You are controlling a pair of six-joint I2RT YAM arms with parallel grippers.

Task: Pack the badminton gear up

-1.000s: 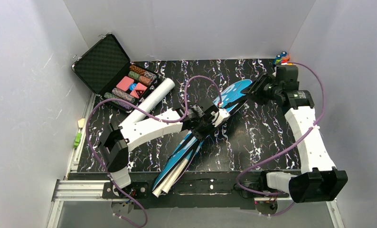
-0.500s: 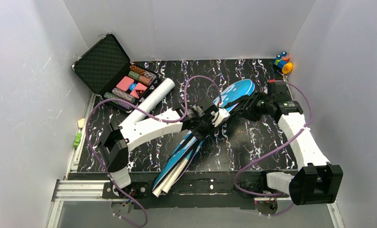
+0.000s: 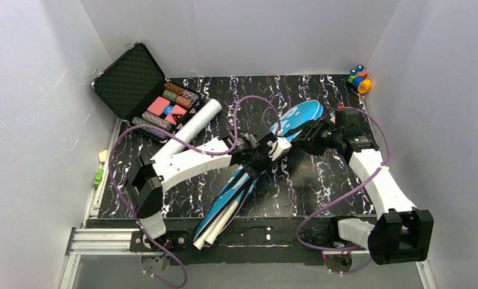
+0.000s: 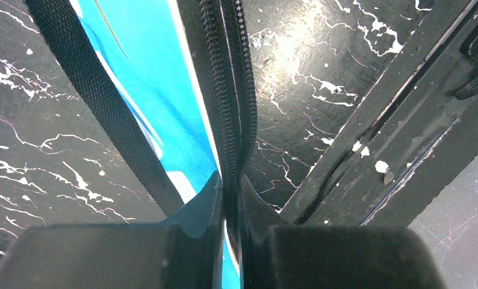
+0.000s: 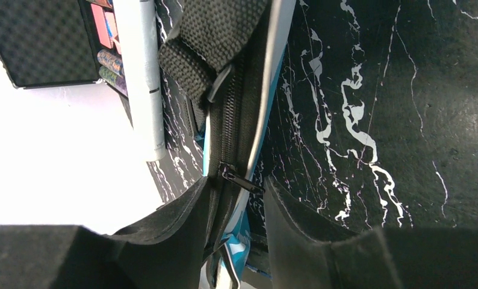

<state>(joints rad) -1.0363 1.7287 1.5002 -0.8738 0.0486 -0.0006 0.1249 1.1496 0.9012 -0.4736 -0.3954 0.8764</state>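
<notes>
Bag (image 3: 297, 115) slants across table (image 3: 297, 180), narrow end past near edge

We looked down on a black counter streaked with white marble veins (image 3: 297, 192), boxed in on three sides by plain pale grey walls: a back wall (image 3: 242, 36), a left wall (image 3: 38, 120) and a right wall (image 3: 441, 120). A silver aluminium rail (image 3: 104, 239) ran under the counter's near left corner. The light was soft and even, and the counter gave back a dull sheen close up.
</notes>
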